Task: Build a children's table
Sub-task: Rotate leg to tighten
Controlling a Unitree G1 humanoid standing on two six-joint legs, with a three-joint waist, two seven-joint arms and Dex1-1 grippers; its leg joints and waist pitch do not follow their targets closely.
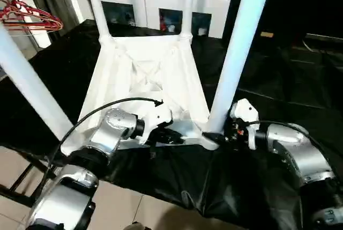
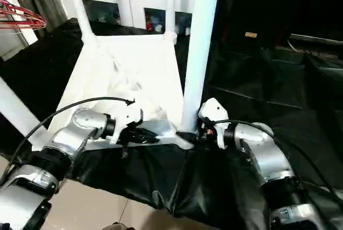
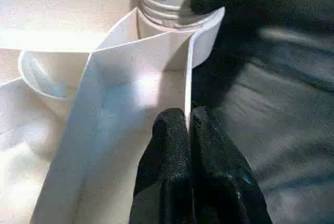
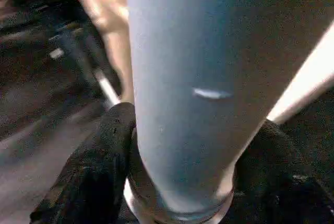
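the right hand (image 4: 180, 182) clasps the base of the near right leg (image 1: 238, 53), probably to seat it in its socket. the left hand (image 3: 188, 125) pinches the near rim of the upturned tabletop (image 1: 144, 74), steadying it on the black-draped bench (image 1: 300, 80).

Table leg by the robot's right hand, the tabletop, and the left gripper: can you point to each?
table leg (image 1: 236, 58), left eye view, mid tube.
tabletop (image 1: 147, 72), left eye view, ribbed underside.
left gripper (image 3: 187, 122), left wrist view, fingertips pinching the tabletop's rim.
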